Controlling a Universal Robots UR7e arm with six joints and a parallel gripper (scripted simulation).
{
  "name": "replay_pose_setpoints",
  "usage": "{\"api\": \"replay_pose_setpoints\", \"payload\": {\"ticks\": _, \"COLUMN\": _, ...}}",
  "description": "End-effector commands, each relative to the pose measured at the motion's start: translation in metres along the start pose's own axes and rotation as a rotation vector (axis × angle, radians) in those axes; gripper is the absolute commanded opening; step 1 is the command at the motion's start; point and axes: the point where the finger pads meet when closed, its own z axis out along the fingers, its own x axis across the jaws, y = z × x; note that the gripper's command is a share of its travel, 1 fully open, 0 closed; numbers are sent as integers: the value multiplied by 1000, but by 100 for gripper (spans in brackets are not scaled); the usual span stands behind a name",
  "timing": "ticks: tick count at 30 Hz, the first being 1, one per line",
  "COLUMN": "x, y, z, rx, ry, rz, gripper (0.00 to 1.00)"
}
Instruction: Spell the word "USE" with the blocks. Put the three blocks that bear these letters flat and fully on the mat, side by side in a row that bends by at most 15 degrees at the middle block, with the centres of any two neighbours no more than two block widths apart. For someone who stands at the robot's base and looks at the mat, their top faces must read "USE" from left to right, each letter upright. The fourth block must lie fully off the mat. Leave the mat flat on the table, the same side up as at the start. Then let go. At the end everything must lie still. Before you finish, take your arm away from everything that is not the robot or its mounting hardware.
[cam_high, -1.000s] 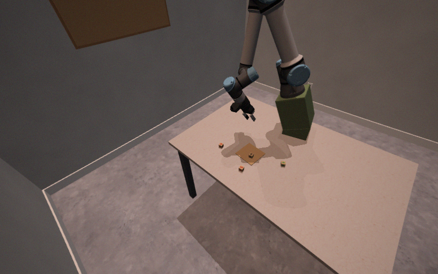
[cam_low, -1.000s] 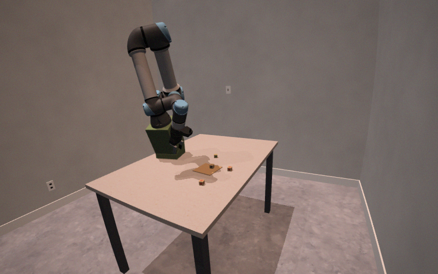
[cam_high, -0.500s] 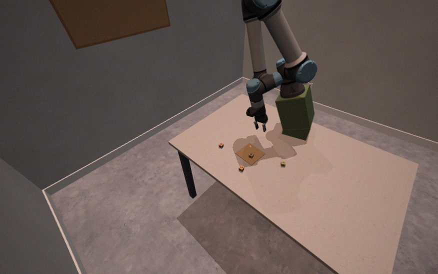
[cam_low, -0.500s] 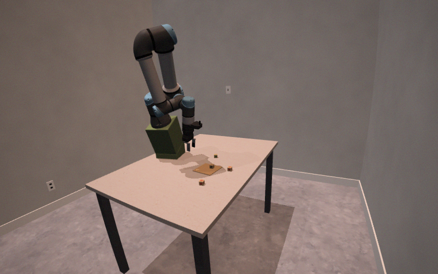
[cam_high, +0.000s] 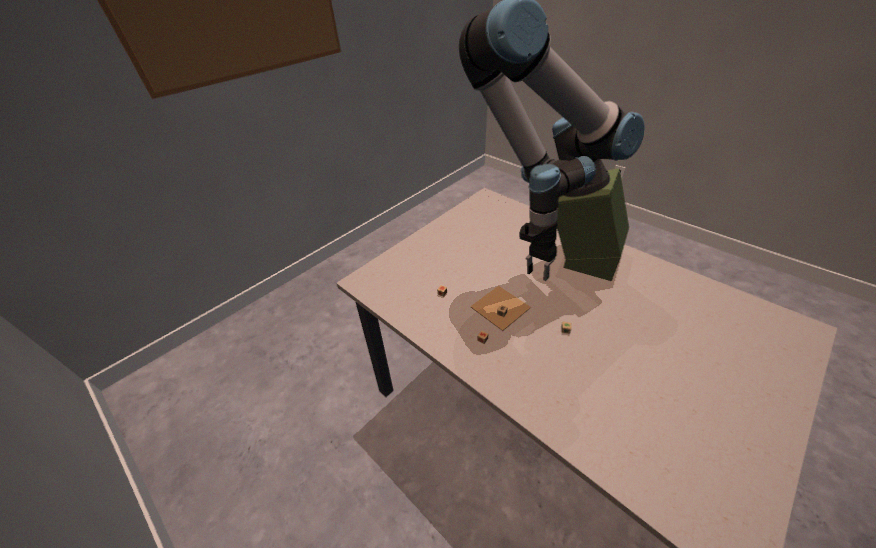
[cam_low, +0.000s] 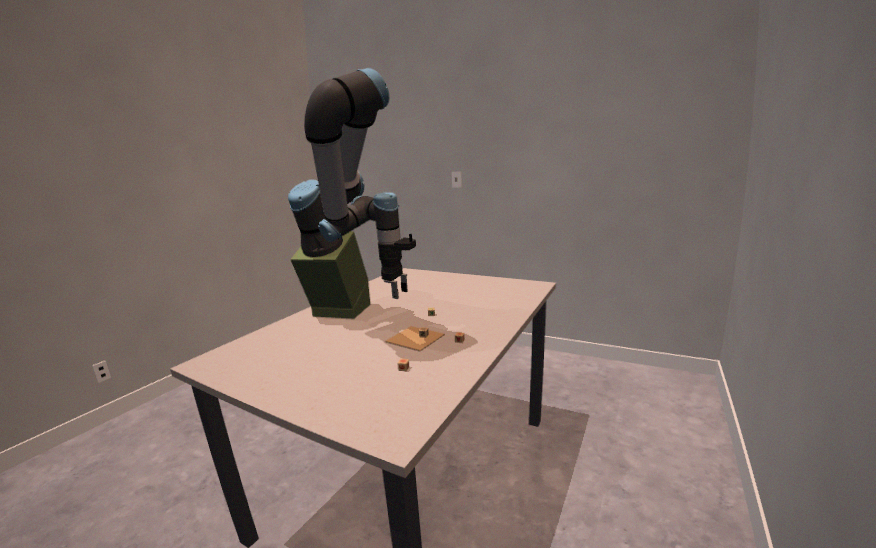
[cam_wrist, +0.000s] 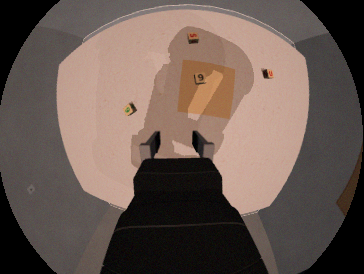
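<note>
The orange-brown mat (cam_high: 481, 306) (cam_low: 401, 339) (cam_wrist: 225, 102) lies flat on the table. A block with a dark letter like a G or 9 (cam_high: 501, 310) (cam_low: 423, 332) (cam_wrist: 200, 78) sits on it. A red-letter block, seemingly an S turned sideways (cam_high: 482, 336) (cam_low: 459, 337) (cam_wrist: 193, 38), lies beyond the mat. A red-letter block, seemingly a U turned sideways (cam_high: 441, 290) (cam_low: 403, 365) (cam_wrist: 268, 74), lies right of it in the wrist view. A green-letter block (cam_high: 566, 327) (cam_low: 431, 312) (cam_wrist: 129, 109) lies left; its letter is unclear. My gripper (cam_high: 538, 274) (cam_low: 399, 293) (cam_wrist: 176, 137) is open and empty above the table, on the mat's base side.
The green pedestal (cam_high: 591, 232) (cam_low: 332, 284) carries the arm at the table's back edge. The arm's shadow falls across the mat and the table top (cam_high: 710, 387) (cam_low: 290, 381) around it. The table's far edge lies beyond the sideways S block.
</note>
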Motion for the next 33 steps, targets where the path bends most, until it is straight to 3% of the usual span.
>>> {"api": "replay_pose_setpoints", "payload": {"ticks": 1, "x": -28, "y": -8, "z": 6, "rx": 72, "ry": 24, "rz": -2, "gripper": 100}}
{"api": "replay_pose_setpoints", "payload": {"ticks": 21, "x": -101, "y": -27, "z": 25, "rx": 251, "ry": 87, "rz": -5, "gripper": 100}}
{"api": "replay_pose_setpoints", "payload": {"ticks": 33, "x": -125, "y": -35, "z": 31, "rx": 312, "ry": 109, "rz": -7, "gripper": 100}}
